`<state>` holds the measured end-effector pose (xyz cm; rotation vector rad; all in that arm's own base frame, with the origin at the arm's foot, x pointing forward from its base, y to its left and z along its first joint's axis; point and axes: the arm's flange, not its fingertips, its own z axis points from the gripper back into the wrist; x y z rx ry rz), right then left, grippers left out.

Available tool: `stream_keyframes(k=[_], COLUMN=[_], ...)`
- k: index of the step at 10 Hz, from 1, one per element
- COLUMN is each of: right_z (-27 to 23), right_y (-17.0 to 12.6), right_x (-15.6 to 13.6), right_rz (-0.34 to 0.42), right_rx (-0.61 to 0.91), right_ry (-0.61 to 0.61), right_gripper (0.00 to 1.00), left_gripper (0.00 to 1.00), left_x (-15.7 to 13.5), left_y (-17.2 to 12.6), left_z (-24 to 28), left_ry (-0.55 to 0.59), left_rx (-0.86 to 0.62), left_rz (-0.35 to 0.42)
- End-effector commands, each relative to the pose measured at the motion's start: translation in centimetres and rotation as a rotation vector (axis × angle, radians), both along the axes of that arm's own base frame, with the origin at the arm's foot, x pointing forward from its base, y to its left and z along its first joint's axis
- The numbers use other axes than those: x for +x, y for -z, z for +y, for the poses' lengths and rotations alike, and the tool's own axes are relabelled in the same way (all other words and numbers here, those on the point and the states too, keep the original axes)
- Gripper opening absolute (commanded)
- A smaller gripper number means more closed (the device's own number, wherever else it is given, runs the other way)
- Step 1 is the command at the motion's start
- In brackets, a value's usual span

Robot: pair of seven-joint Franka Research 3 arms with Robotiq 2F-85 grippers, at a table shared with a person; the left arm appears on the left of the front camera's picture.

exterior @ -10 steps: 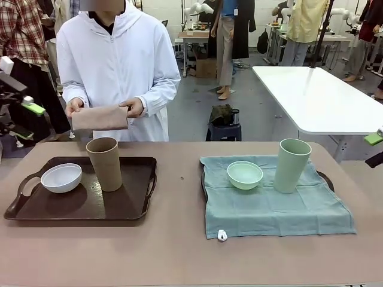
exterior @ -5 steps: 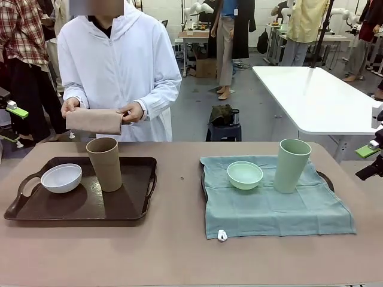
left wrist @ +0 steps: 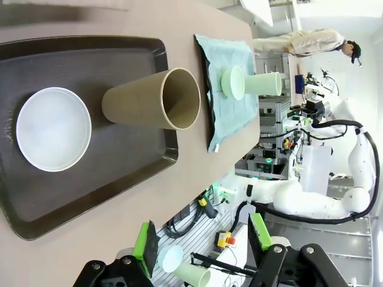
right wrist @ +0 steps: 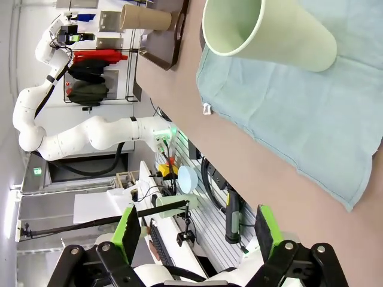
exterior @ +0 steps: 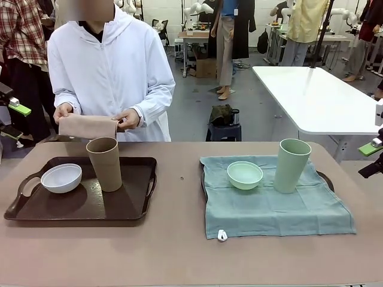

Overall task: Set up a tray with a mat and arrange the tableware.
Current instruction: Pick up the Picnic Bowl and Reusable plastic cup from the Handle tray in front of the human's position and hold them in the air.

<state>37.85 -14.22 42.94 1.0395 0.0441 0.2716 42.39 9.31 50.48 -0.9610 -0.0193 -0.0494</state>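
Clearance matters: the dark brown tray at near left carries the small white round bowl and, just right of it, the tall tan-brown tumbler, with no mat beneath, while the person at the far side holds a folded tan cloth. My left claw hangs spread and empty, my right claw likewise. I judge I should grip the tumbler low on its wall and lift it straight and upright, so the cloth can lie flat.

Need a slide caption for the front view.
Person holds folded tan mat behind tray with white bowl, tan tumbler; mint bowl, mint tumbler stand on teal mat.
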Motion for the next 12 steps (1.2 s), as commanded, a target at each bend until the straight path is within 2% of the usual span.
stream_keyframes(k=[1, 12], right_z=[0.15, 0.15], right_y=[-0.26, -0.26], right_x=[-0.16, -0.16], right_rz=[0.003, 0.003], right_rx=[0.003, 0.003], right_ry=[0.001, 0.001], right_gripper=[1.0, 1.0], left_gripper=[0.81, 0.81], left_x=[-0.5, -0.5], left_y=[-0.11, -0.11], left_z=[0.15, 0.15], left_ry=[0.001, 0.001], left_rx=[0.007, 0.007], left_rz=[0.012, 0.012])
